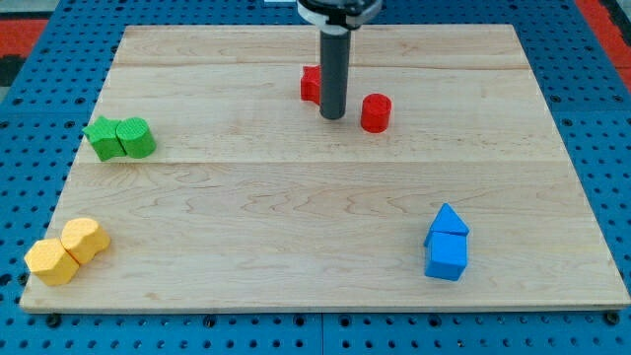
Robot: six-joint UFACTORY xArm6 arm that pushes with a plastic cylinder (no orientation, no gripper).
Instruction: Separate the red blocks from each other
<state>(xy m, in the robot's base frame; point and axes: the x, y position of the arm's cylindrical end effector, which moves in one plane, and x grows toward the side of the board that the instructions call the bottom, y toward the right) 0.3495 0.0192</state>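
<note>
While two yellow blocks (66,250) sit touching at the near left corner of the wooden surface (296,237) and two green blocks (120,138) touch farther back, my tip (333,117) stands at the far middle. It rests between a red block (312,84), partly hidden behind the rod on its left, and a red cylinder (376,112) just to its right, the two reds apart. No jaws exist on this rod, and two blue blocks (447,245) touch at the near right.
</note>
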